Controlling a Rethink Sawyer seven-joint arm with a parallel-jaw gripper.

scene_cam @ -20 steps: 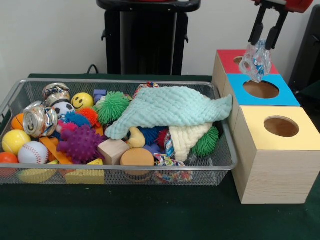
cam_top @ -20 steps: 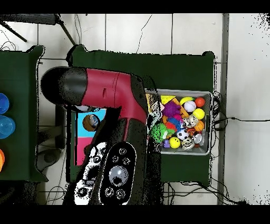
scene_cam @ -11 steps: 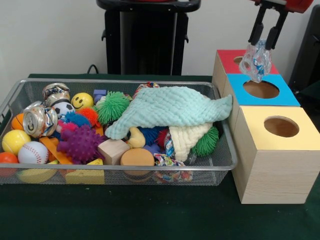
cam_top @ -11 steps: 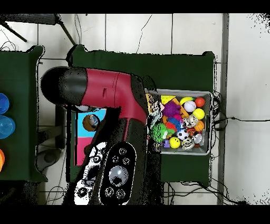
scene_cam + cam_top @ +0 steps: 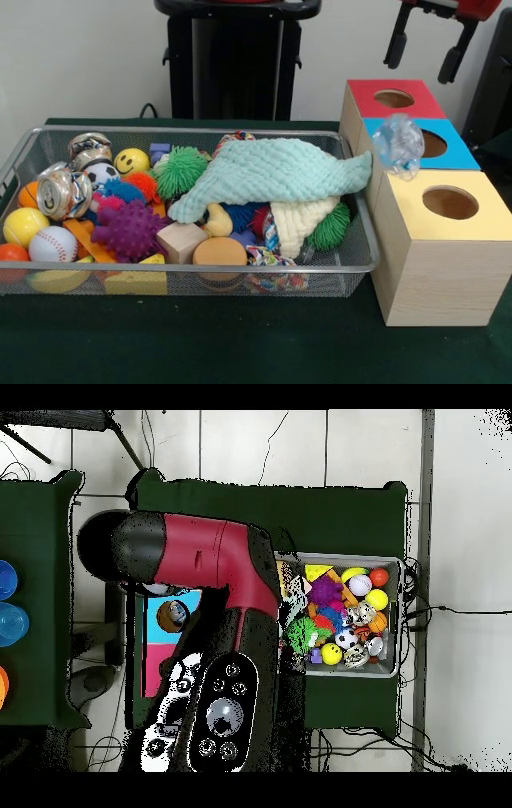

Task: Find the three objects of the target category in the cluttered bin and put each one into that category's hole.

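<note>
Change: since half a second before, the gripper (image 5: pixel 422 51) had let go and its two black fingers stood spread wide apart and empty at the top right; the crumpled clear plastic piece (image 5: pixel 398 145) had dropped from between them and sat blurred, lower, at the left edge of the blue-topped box (image 5: pixel 448 150).
Bin: a wire mesh bin (image 5: pixel 24 152) lay on the dark green table (image 5: pixel 240 344), filling the left and middle of the front view.
Bin contents, left side: a crushed silver can (image 5: pixel 64 192), a baseball (image 5: pixel 52 243), a yellow smiley ball (image 5: pixel 131 161) and a purple spiky ball (image 5: pixel 128 229) were packed together.
Bin contents, middle: a pale green cloth (image 5: pixel 280 172) was draped over a cream cloth (image 5: pixel 300 220) and other toys.
Boxes: just right of the bin stood a row of three wooden boxes, red-topped (image 5: pixel 408 108) farthest, blue-topped between, yellow-topped (image 5: pixel 436 240) nearest, each with a round hole.
Overhead: the red arm (image 5: pixel 200 564) covered part of the boxes.
</note>
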